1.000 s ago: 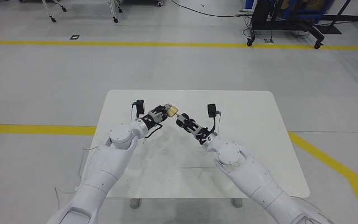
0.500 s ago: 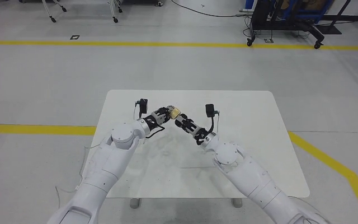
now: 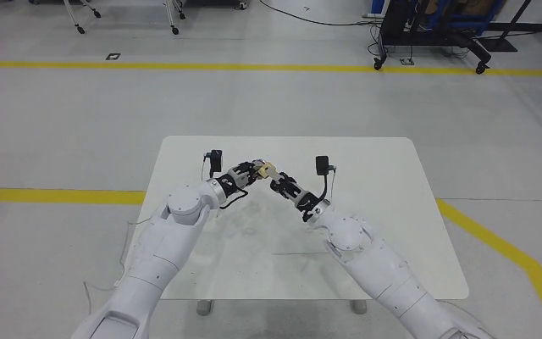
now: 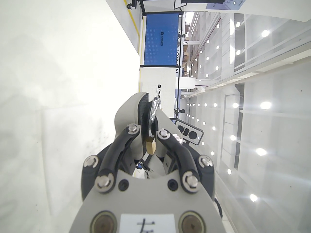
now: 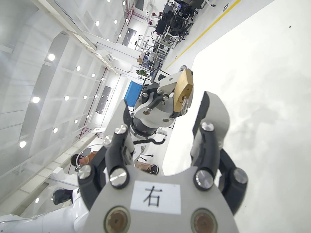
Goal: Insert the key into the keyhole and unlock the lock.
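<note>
1 brass padlock (image 5: 184, 87): clamped by its shackle (image 4: 155, 104) in the left gripper (image 4: 151, 109), held above the white table (image 3: 373, 220), toward 11 o'clock of the table's middle; silver key (image 5: 185, 103) lodged in its base. 1 right gripper (image 5: 165, 101): jaws spread wide, holding nothing, at 4 o'clock of the padlock in the top view, just beside the key.

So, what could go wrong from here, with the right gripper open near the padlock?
1. The left gripper pinches the brass padlock mainly by its shackle, in the air above the table; a turning force may swivel it.
2. The right gripper is open, and the small key sticking out of the padlock seems to lie nearer one of its fingers, so closing may push it aside or miss it.
</note>
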Available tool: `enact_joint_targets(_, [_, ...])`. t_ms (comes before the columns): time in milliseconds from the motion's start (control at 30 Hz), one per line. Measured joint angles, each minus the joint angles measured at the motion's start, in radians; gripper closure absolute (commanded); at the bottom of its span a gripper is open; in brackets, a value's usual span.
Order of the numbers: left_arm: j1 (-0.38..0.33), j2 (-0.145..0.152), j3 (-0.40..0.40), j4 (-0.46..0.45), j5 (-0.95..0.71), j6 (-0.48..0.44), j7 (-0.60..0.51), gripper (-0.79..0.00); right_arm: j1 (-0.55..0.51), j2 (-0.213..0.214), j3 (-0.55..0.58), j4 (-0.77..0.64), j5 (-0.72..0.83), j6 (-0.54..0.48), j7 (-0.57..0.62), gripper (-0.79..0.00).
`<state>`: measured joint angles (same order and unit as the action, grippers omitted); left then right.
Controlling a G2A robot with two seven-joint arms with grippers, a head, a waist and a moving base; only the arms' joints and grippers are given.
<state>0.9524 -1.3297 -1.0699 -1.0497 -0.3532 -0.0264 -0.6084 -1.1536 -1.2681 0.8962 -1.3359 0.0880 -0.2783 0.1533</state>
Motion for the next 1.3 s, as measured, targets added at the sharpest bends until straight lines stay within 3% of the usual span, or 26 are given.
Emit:
enact_joint_targets(167, [0.0,0.0,-0.006,-0.001,0.001,-0.003,0.005,0.0,-0.023,0.002,0.027,-0.019,0.018,-0.009,0.027,-0.785])
enact_joint_targets(200, [0.001,0.0,-0.009,-0.003,0.0,-0.008,0.007,0.0,-0.029,0.002,0.033,-0.022,0.043,-0.009,0.045,-0.748])
enact_joint_targets(267, [0.004,0.0,-0.014,-0.007,-0.003,-0.021,0.005,0.0,-0.038,0.001,0.045,-0.025,0.109,-0.017,0.083,-0.523])
enact_joint_targets(300, [0.006,0.001,-0.016,-0.01,-0.003,-0.03,0.002,0.0,-0.045,0.0,0.056,-0.023,0.164,-0.035,0.108,-0.376])
enact_joint_targets(333, [0.007,0.001,-0.017,-0.011,-0.002,-0.036,0.001,0.0,-0.048,-0.001,0.063,-0.019,0.204,-0.048,0.128,-0.357])
enact_joint_targets(533, [0.016,0.001,-0.023,-0.023,0.002,-0.067,-0.008,0.0,-0.048,-0.003,0.091,0.008,0.318,-0.055,0.218,-0.302])
enact_joint_targets(733, [0.022,0.002,-0.024,-0.035,0.02,-0.085,-0.011,0.0,-0.043,-0.007,0.089,0.017,0.296,-0.026,0.235,-0.252])
enact_joint_targets(933, [0.025,0.003,-0.027,-0.041,0.038,-0.094,-0.011,0.0,-0.037,-0.012,0.091,0.025,0.285,-0.013,0.227,-0.148])
enact_joint_targets(1233, [0.029,0.003,-0.025,-0.054,0.064,-0.095,-0.007,0.0,-0.032,-0.019,0.095,0.038,0.267,0.011,0.227,-0.139])
enact_joint_targets(1300, [0.03,0.003,-0.026,-0.055,0.067,-0.097,-0.007,0.0,-0.032,-0.02,0.096,0.04,0.266,0.011,0.227,-0.102])
